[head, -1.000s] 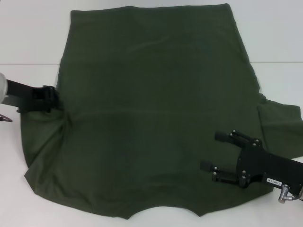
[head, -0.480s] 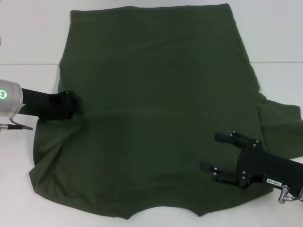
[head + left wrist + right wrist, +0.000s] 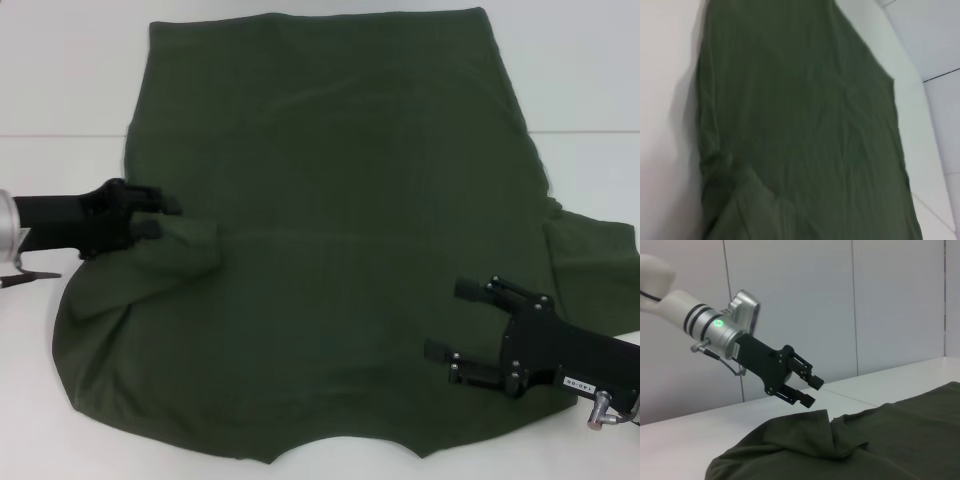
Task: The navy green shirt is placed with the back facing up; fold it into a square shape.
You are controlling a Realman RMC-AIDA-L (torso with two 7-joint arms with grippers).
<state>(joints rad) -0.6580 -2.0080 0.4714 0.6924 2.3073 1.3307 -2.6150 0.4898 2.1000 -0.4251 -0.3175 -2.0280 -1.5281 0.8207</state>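
Observation:
The navy green shirt (image 3: pixel 340 230) lies spread flat on the white table, neckline at the near edge. It also fills the left wrist view (image 3: pixel 800 125). Its left sleeve is folded inward into a rumpled flap (image 3: pixel 185 250) on the body. My left gripper (image 3: pixel 160 220) is at the shirt's left edge, just beside that flap. In the right wrist view the left gripper (image 3: pixel 809 391) hangs open just above the raised cloth (image 3: pixel 825 435), holding nothing. My right gripper (image 3: pixel 455 320) hovers open over the shirt's near right part, beside the spread right sleeve (image 3: pixel 590 265).
The white table (image 3: pixel 60 80) shows bare at the left, at the far right and in the near corners. A seam (image 3: pixel 60 136) crosses it. A pale panelled wall (image 3: pixel 890 300) stands behind the table in the right wrist view.
My left gripper has moved rightward over the shirt, bringing the left sleeve inward. The sleeve now lies as a folded flap and the fingers stand apart. The right arm has not moved.

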